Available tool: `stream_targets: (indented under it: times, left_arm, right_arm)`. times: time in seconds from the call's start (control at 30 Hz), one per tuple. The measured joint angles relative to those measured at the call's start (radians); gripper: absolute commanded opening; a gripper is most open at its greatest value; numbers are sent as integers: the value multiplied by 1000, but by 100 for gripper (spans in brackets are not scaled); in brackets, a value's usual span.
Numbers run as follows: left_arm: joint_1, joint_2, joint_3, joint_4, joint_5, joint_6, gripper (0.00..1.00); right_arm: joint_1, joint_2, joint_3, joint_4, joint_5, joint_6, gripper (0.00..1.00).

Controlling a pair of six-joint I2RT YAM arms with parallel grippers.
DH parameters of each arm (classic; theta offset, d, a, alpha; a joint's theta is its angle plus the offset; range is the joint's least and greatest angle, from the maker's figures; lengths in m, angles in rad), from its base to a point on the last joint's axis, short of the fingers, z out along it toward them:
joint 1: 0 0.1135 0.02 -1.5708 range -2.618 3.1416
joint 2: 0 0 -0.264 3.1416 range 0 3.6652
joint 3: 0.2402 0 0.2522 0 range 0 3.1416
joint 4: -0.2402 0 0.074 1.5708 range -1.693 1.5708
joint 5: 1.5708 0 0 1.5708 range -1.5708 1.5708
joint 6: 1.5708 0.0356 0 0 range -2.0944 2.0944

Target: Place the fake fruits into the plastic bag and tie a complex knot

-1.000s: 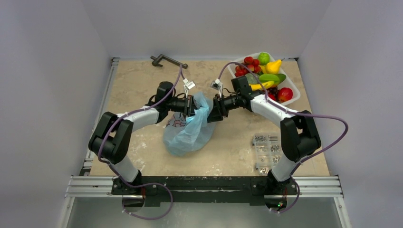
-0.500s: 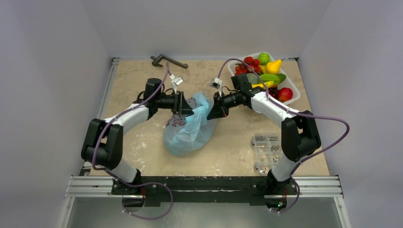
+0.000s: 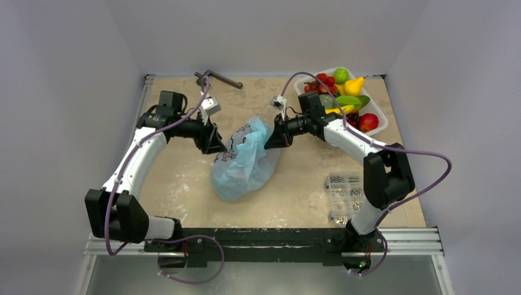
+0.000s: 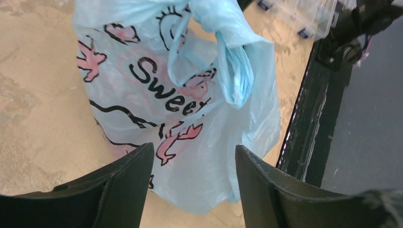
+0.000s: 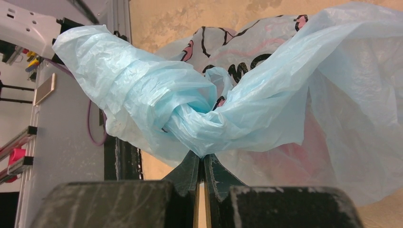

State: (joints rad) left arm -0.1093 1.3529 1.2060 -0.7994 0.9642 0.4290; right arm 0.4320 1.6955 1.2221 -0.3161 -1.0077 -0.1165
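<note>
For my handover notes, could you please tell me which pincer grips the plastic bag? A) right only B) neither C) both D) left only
A: the right pincer is shut on a twisted fold of the plastic bag; the left pincer stands open, gripping nothing.

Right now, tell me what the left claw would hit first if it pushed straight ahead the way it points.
The plastic bag: its printed side lies straight ahead of the open left claw. How far off it lies is hard to judge from these views.
</note>
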Motion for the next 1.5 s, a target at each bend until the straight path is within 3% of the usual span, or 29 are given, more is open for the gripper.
stream_targets:
  times: [0.17, 0.53, 0.57, 0.63, 0.73, 1.03, 1.27, 1.5]
  left_arm:
    - [-97, -1, -3, -43, -94, 63, 67]
    - [-239, 3, -6, 56, -232, 1, 59]
    - [-245, 6, -5, 64, -237, -4, 56]
    - [-253, 18, -5, 80, -240, -20, 41]
    - [-259, 42, -5, 96, -240, -46, 0]
    - [-185, 64, -22, 104, -304, -114, 0]
    - [-45, 25, -36, 87, -386, -186, 0]
    - [-2, 29, -79, 78, -487, -207, 0]
  right_arm:
    - [21, -2, -18, 90, 18, 87, 0]
    - [54, -35, -56, 154, 53, 159, 0]
    - [54, -36, -56, 157, 54, 162, 0]
    - [53, -36, -56, 159, 57, 163, 0]
    - [53, -36, -56, 158, 59, 161, 0]
    - [36, -52, 14, -39, 152, 6, 0]
    - [9, -152, 14, -162, 346, -140, 0]
    - [14, -248, -95, -156, 543, -323, 0]
